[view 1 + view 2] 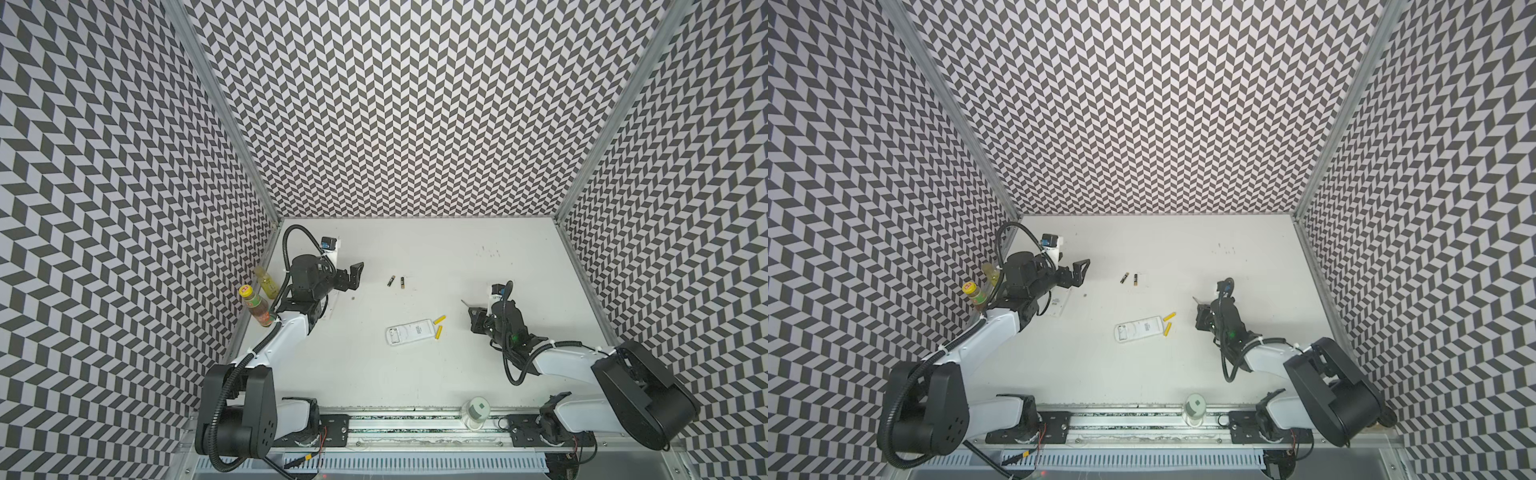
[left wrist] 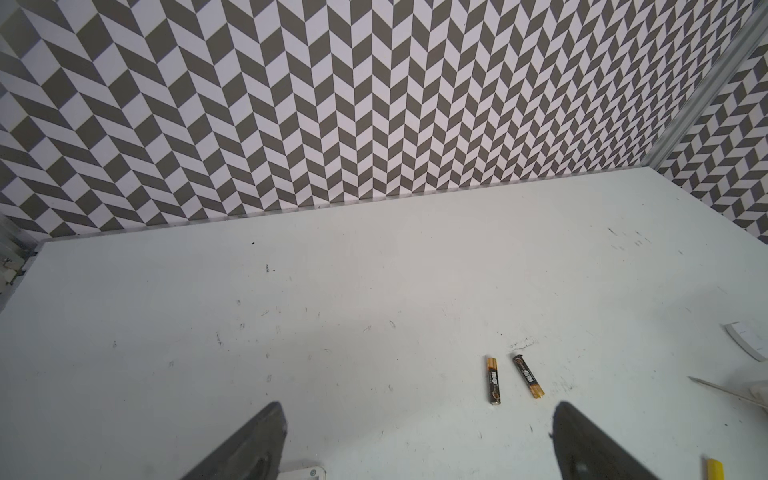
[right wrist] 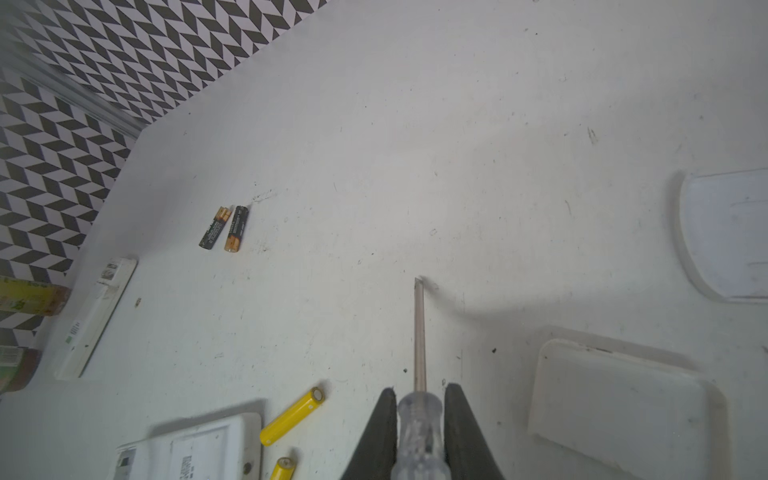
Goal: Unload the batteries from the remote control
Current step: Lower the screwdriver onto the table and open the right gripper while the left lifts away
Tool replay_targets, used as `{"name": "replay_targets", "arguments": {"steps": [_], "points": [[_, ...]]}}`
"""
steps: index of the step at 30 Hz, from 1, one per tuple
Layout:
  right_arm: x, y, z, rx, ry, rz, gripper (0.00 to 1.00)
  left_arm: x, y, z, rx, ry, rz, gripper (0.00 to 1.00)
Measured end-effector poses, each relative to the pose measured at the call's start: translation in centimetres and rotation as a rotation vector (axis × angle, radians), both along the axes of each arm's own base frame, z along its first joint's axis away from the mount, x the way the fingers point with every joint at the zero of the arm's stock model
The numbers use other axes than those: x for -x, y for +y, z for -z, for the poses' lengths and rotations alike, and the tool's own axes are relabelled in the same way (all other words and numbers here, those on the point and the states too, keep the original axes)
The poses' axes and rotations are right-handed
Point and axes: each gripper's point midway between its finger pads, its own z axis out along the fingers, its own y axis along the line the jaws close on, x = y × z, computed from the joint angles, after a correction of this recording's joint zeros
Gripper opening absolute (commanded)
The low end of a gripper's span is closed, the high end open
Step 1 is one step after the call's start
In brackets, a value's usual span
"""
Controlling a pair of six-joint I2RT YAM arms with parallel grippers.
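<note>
Yellow batteries (image 1: 439, 319) out on the table (image 1: 374, 374), we see them just right of the white remote (image 1: 409, 332), black batteries (image 1: 390, 281) farther back, our left gripper (image 2: 418, 409) wide and empty, our right gripper (image 3: 420, 390) pinching the screwdriver (image 3: 419, 332).

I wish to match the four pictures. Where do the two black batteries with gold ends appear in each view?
Top view: the black batteries lie side by side, mid-table, beyond the white remote.
Top view: same spot.
Left wrist: the pair lies just ahead of the open left gripper.
Right wrist: the pair lies beyond the yellow batteries, aside from the screwdriver.
Landmark: the yellow batteries; at least one shows in every view.
</note>
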Motion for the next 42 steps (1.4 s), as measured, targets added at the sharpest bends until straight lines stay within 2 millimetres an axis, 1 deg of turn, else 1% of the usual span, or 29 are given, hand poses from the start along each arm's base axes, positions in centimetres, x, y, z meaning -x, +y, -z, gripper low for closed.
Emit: {"name": "replay_targets", "arguments": {"steps": [8,13,17,21,23,28,30,31,32,33,35,42], "points": [[0.0,0.0,0.2,0.001,-0.007,-0.001,0.31,-0.3,2.4,-0.2,0.025,-0.007,-0.055,1.00],[0.0,0.0,0.3,0.005,-0.008,-0.007,0.36,-0.2,2.9,-0.6,0.030,-0.018,-0.062,1.00],[-0.1,0.2,-0.4,0.014,-0.030,-0.018,0.41,-0.2,3.0,-0.6,0.031,-0.023,-0.063,1.00],[-0.3,0.2,-2.0,0.027,-0.071,-0.026,0.47,-0.1,3.0,-0.3,0.032,-0.020,-0.060,1.00],[-0.6,0.1,-3.4,0.035,-0.108,-0.028,0.52,-0.1,3.1,-0.4,0.030,-0.023,-0.062,1.00],[-0.4,-0.7,-7.0,0.044,-0.212,-0.015,0.59,-0.1,3.4,-0.4,0.028,-0.026,-0.066,1.00],[-0.2,-1.2,-8.6,0.051,-0.260,-0.006,0.67,-0.2,3.7,-0.5,0.027,-0.032,-0.073,1.00],[-0.1,-1.5,-9.5,0.056,-0.288,0.004,0.78,-0.2,3.8,-0.4,0.027,-0.033,-0.075,1.00],[0.1,-2.0,-10.4,0.054,-0.321,0.020,0.96,-0.2,3.8,-0.4,0.026,-0.034,-0.076,1.00],[0.3,-2.4,-11.1,0.059,-0.348,0.033,1.00,-0.1,3.9,-0.3,0.026,-0.032,-0.075,1.00],[0.9,-3.4,-12.0,0.072,-0.397,0.061,0.99,0.0,4.0,-0.1,0.025,-0.031,-0.073,1.00],[2.6,-6.3,-14.0,0.152,-0.526,0.133,0.99,0.2,3.9,0.3,0.015,-0.034,-0.053,1.00]]}}
